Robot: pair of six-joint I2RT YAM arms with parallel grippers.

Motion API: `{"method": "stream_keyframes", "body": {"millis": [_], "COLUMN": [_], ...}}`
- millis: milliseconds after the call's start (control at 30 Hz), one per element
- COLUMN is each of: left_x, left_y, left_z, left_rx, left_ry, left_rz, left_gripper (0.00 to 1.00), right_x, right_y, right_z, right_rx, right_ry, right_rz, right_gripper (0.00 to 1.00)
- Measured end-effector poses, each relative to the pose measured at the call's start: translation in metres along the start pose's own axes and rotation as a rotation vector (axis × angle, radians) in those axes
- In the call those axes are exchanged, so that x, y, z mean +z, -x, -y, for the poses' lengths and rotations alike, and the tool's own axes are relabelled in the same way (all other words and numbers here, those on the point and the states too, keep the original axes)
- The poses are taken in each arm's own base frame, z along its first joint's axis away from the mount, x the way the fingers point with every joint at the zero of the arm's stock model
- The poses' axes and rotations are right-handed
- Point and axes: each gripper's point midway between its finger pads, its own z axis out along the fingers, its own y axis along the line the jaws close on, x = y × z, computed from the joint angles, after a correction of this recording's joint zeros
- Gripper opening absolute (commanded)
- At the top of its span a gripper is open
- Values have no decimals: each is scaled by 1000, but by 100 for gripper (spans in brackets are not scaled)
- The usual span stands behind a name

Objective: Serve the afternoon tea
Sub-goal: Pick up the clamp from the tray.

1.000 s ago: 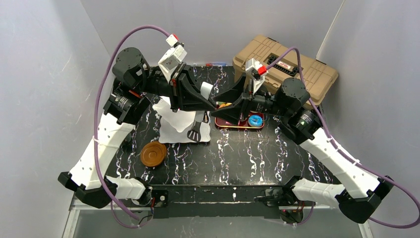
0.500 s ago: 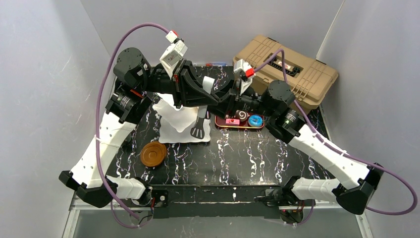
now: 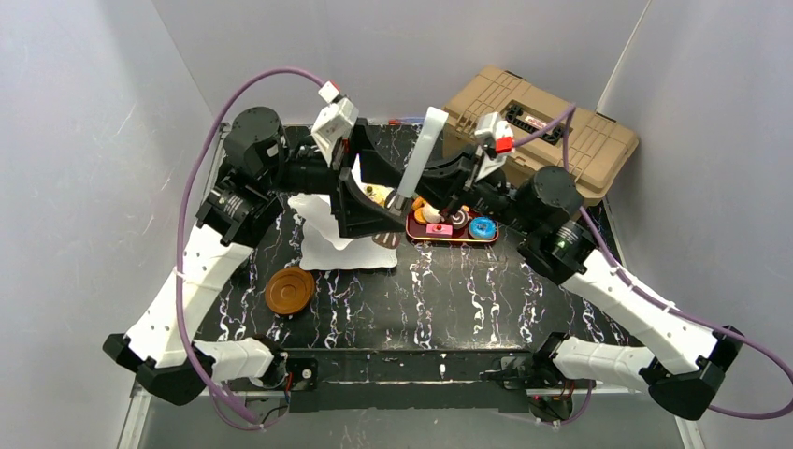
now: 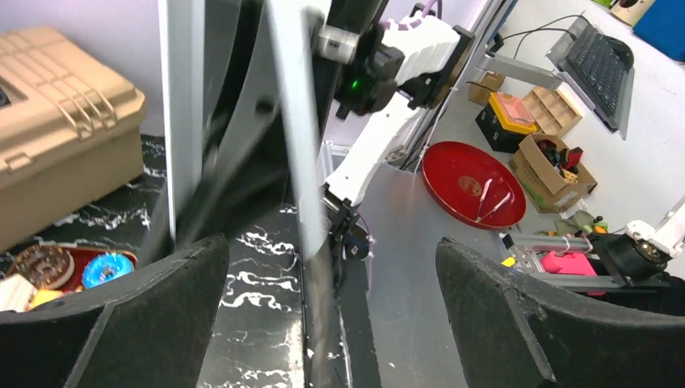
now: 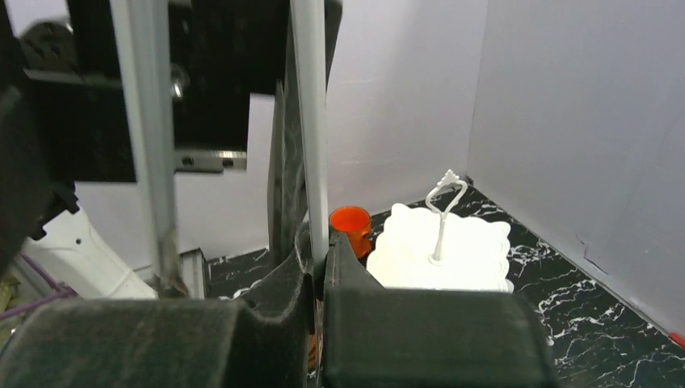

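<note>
Top external, one brown saucer [image 3: 289, 290], one white stand [image 3: 323, 245], left gripper [image 4: 331, 259] apart, right gripper [image 5: 319, 275] clamped on tongs [image 3: 421, 154].

Overhead, the left arm [image 3: 299, 173] hides most of the tiered stand [image 3: 323, 245], toward 11 o'clock on the table [image 3: 468, 290]. In the left wrist view the metal tongs [image 4: 292, 145] smear into a grey blur, their upper ends cut off at 12 o'clock.

Pale grey walls [image 3: 84, 140] enclose the black, white-veined marble desk [image 3: 468, 299] on three sides. Off the desk, a pale floor [image 4: 420, 267] carries a red round tray [image 4: 472, 174] and cardboard boxes [image 4: 556, 164].
</note>
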Motion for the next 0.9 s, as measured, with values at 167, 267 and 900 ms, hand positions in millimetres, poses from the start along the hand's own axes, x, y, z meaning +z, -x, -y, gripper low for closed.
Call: {"method": "stream_keyframes", "body": {"millis": [167,267,900], "left_x": [-9,-13,-17], "left_y": [-30,-40,-57], "left_z": [2,6,3], "left_rx": [-34,-46,-80], "left_ry": [29,35,67], "left_rz": [-43,-60,-76], "left_gripper": [80,64,0], "right_x": [-10,-13,-14], "right_y": [28,34,10], "right_z": [-3,-3,0], "right_rx": [-12,1,99], "right_ry": [-19,-26,-59], "right_rz": [122,176,29], "right_gripper": [1,1,83]}}
